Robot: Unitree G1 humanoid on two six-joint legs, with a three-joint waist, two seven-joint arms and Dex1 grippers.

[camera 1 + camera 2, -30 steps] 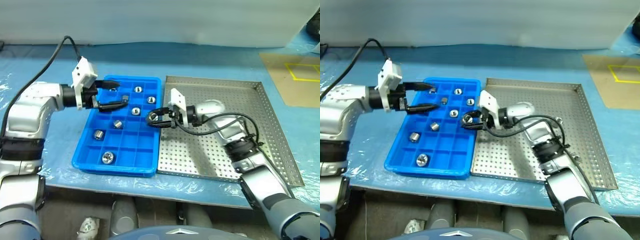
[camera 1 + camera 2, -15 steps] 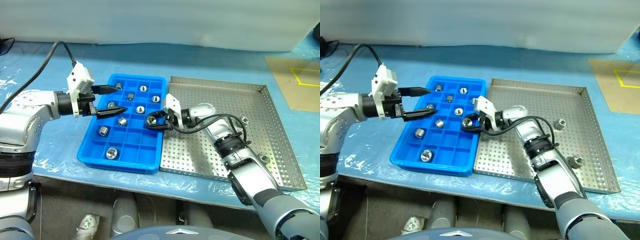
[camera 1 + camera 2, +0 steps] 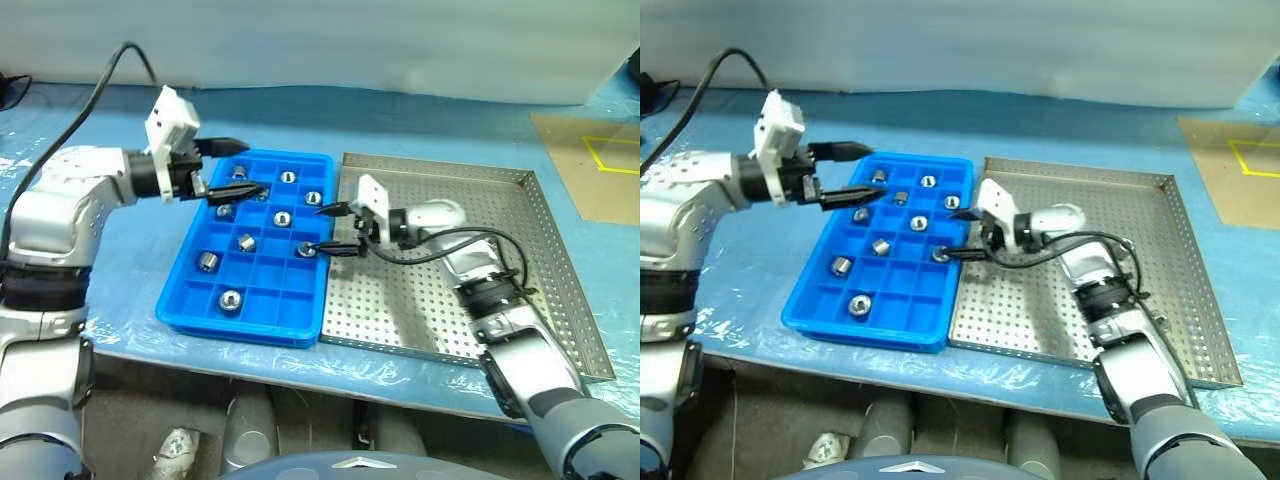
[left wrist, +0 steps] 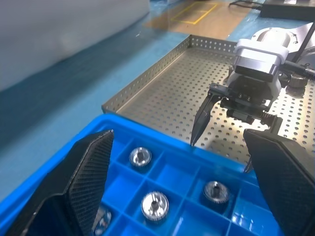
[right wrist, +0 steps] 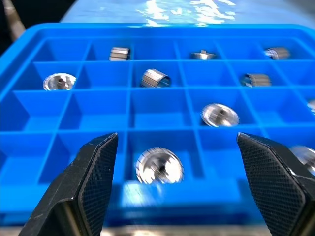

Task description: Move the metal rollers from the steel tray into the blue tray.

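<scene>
Along the right edge of the blue tray (image 3: 250, 250), where it lies beside the steel tray (image 3: 470, 270), we see the right gripper (image 3: 334, 229) with its two black fingers spread wide and nothing between them. Just at its lower fingertip one of the metal rollers (image 3: 305, 250) sits in a compartment of the rightmost column; in the right wrist view this roller (image 5: 159, 166) lies between the open fingers, in the nearest row of compartments, and we cannot tell if a fingertip touches it. Over the far left corner of the blue tray the left gripper (image 3: 237, 168) hangs, also wide open and empty. Its lower finger covers part of the far compartments, so one or two rollers there are hard to make out. Several other rollers lie one to a compartment across the blue tray, for example near its front edge (image 3: 230, 299). On the steel tray the right arm and its cable hide a good part of the perforated floor, and we cannot make out a roller on the parts that show.
</scene>
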